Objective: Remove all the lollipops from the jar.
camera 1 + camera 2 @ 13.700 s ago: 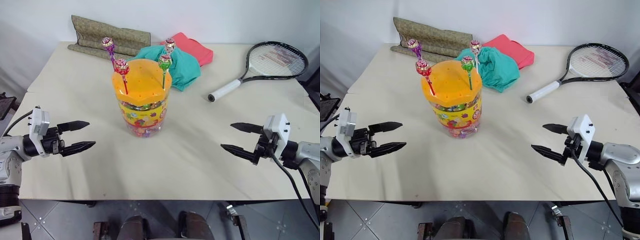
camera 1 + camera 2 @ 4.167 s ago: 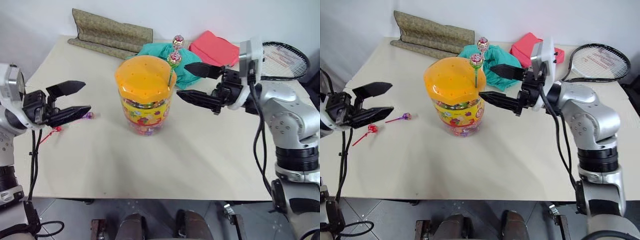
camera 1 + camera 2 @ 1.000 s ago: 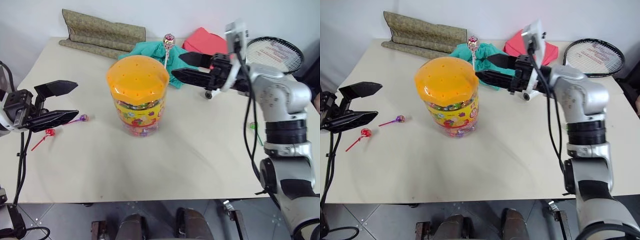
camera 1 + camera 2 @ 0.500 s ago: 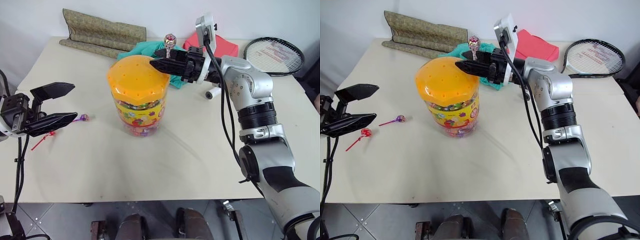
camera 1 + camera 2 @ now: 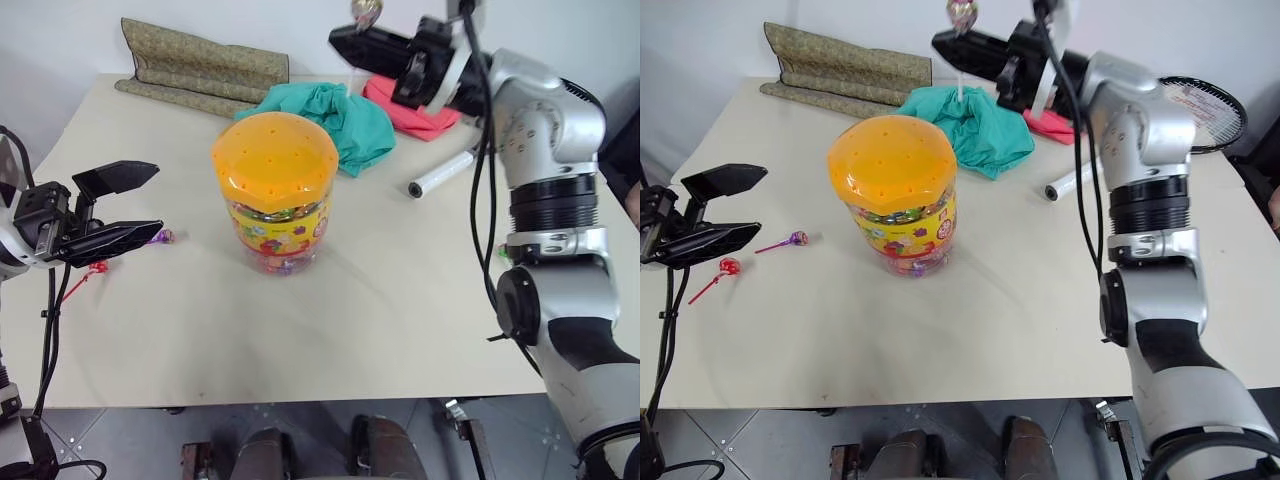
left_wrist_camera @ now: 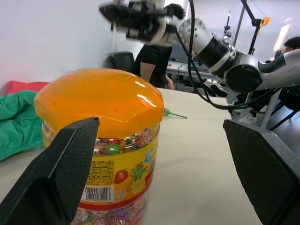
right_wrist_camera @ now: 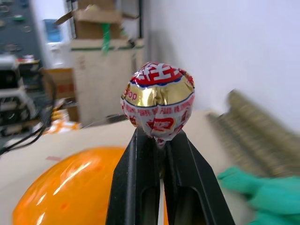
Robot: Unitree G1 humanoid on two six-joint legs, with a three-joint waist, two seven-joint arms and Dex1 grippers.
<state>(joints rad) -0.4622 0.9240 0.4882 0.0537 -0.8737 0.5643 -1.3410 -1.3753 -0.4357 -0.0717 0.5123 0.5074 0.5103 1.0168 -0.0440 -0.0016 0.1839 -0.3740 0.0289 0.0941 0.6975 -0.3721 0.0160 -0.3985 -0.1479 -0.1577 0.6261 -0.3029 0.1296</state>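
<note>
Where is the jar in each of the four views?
Left eye view: jar left of centre.
Right eye view: jar left of centre.
Left wrist view: jar close up, label showing.
Right wrist view: its orange lid beyond the lollipop.
Shared landmark: the green cloth.

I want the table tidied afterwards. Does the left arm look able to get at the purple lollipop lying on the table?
Probably yes. The left gripper, jaws open and empty, hangs well above the level of the purple lollipop, with bare table around it and the jar well off to the side.
</note>
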